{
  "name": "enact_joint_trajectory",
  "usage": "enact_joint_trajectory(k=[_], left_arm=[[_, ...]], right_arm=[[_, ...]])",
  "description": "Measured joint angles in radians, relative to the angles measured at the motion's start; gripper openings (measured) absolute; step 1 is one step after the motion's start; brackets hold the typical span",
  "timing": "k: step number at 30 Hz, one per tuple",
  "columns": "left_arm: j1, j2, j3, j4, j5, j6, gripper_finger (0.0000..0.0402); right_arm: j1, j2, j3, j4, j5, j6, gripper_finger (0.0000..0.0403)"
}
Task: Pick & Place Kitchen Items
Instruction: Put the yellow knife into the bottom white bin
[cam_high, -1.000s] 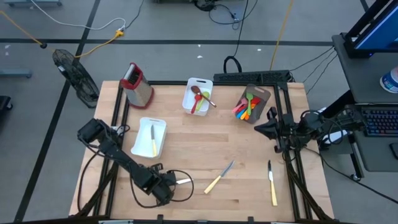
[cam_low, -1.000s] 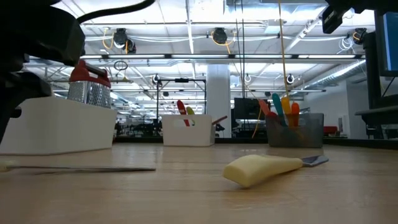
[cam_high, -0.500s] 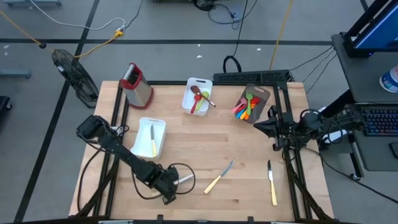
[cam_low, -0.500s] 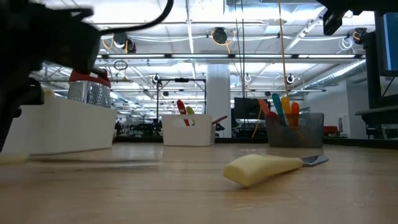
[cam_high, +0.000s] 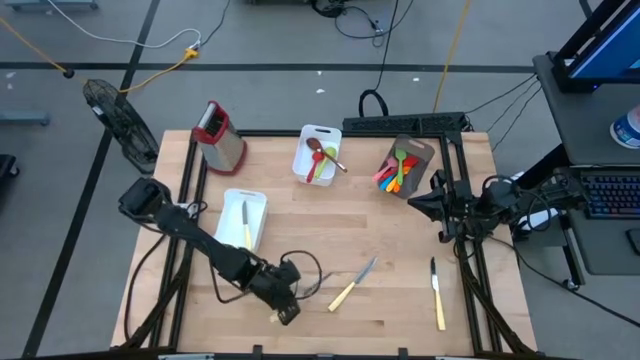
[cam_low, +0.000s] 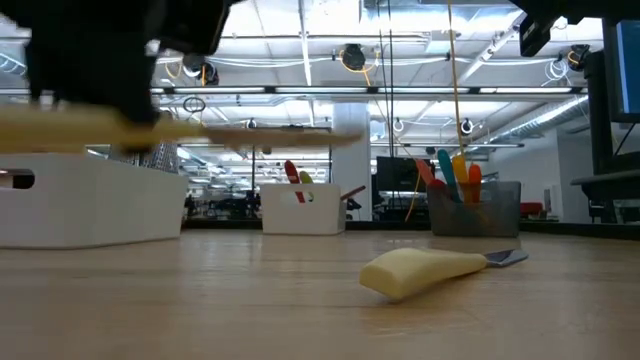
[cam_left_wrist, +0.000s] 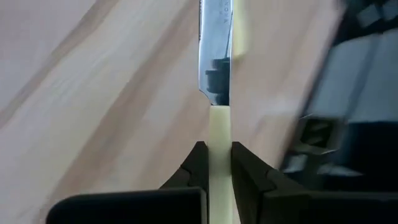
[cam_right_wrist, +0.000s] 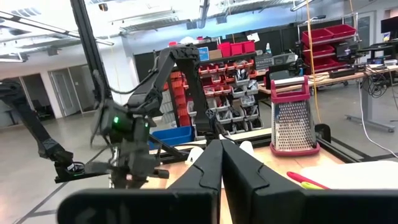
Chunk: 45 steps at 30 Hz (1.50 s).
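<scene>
My left gripper (cam_high: 287, 298) is near the table's front edge, shut on a cream-handled knife (cam_low: 200, 132) that it holds above the wood. In the left wrist view the knife's blade (cam_left_wrist: 214, 50) points away past the fingers. A second cream-handled knife (cam_high: 352, 284) lies flat on the table just to its right, and a third (cam_high: 437, 293) lies near the right edge. My right gripper (cam_high: 437, 207) waits shut at the table's right edge, touching nothing. My left gripper pinches the knife's cream handle (cam_left_wrist: 219, 134) between its two fingers, close to where the blade begins. The fingers come from above and lie across the handle. The knife is lifted clear of the table and hangs about level.
A white tub (cam_high: 243, 220) holding one knife stands at the left. A second white tub (cam_high: 318, 153) with spoons, a brown holder (cam_high: 402, 167) with coloured utensils and a red-topped grater (cam_high: 220, 136) stand along the far side. Bare wood lies in the middle.
My left gripper has gone up and toward the table's right edge with the knife. The knife lay flat on the table a second ago and is now lifted clear, still about level.
</scene>
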Motion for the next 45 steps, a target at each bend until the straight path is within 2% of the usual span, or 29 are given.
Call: enact_joint_trajectory(k=[3, 7, 13, 17, 21, 26, 32, 37, 45], left_arm=[[0.028, -0.024, 0.002, 0.054, -0.001, -0.063, 0.0025], [0.064, -0.095, 0.003, 0.046, -0.025, -0.160, 0.0025], [0.103, -0.253, 0.002, 0.033, -0.194, -0.224, 0.0025], [0.129, -0.375, 0.003, -0.035, -0.311, -0.243, 0.0025], [0.138, -0.483, 0.004, -0.221, -0.368, -0.367, 0.0025], [0.138, -0.582, 0.004, -0.541, -0.274, -0.634, 0.0025], [0.155, -0.638, 0.004, -0.844, -0.045, -0.835, 0.0025], [0.198, -0.640, 0.004, -0.960, 0.104, -0.843, 0.0025], [0.301, -0.638, 0.003, -0.990, 0.181, -0.772, 0.0025]], right_arm=[[0.000, 0.000, 0.000, 0.000, 0.000, 0.000, 0.0004], [0.000, 0.000, 0.000, 0.000, 0.000, 0.000, 0.0004], [0.000, 0.000, 0.000, 0.001, 0.000, 0.000, 0.0004], [0.000, 0.000, 0.000, 0.000, 0.000, 0.000, 0.0004], [0.000, 0.000, 0.000, 0.000, -0.001, 0.000, 0.0004], [0.000, 0.000, 0.000, 0.000, -0.001, 0.000, 0.0004], [0.000, 0.000, 0.000, 0.000, -0.001, 0.000, 0.0004], [0.000, 0.000, 0.000, 0.000, -0.001, 0.000, 0.0004], [0.000, 0.000, 0.000, -0.001, -0.001, 0.000, 0.0004]])
